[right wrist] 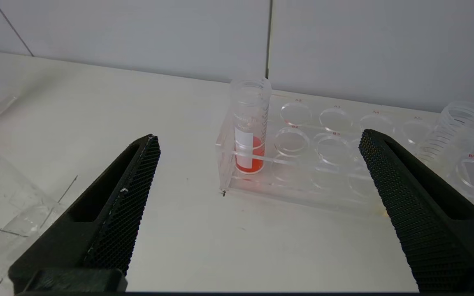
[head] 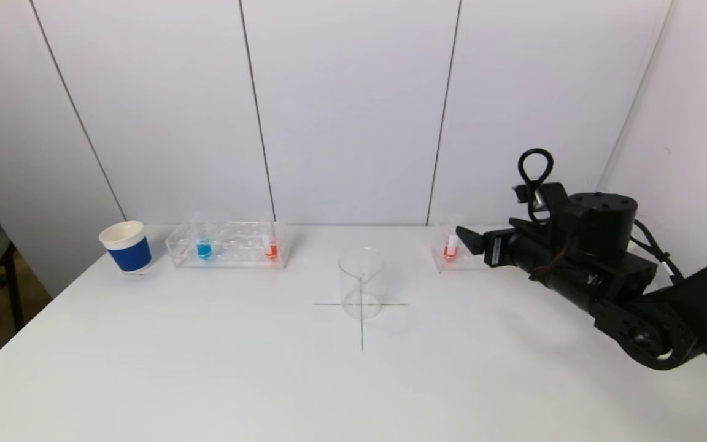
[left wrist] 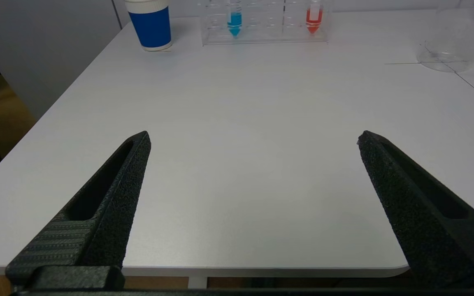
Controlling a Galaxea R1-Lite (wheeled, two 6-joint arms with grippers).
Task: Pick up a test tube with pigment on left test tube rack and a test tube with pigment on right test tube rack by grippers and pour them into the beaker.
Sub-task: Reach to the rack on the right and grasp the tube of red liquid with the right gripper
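The clear left test tube rack (head: 234, 242) at the back left holds a blue-pigment tube (head: 204, 247) and a red-pigment tube (head: 271, 247). The right test tube rack (head: 461, 264) holds a red-pigment tube (head: 450, 247) at its end nearest the beaker. An empty glass beaker (head: 361, 282) stands on a drawn cross at mid-table. My right gripper (head: 470, 240) hovers open just short of the right rack; in its wrist view the red tube (right wrist: 248, 131) stands ahead between the spread fingers (right wrist: 138, 185). My left gripper (left wrist: 255, 137) is open over the table's near left edge, far from the left rack (left wrist: 261, 35).
A blue paper cup (head: 126, 247) stands left of the left rack. An empty clear tube (right wrist: 455, 131) sits at the far end of the right rack (right wrist: 303, 185). The wall runs close behind both racks. Bare tabletop lies in front of the beaker.
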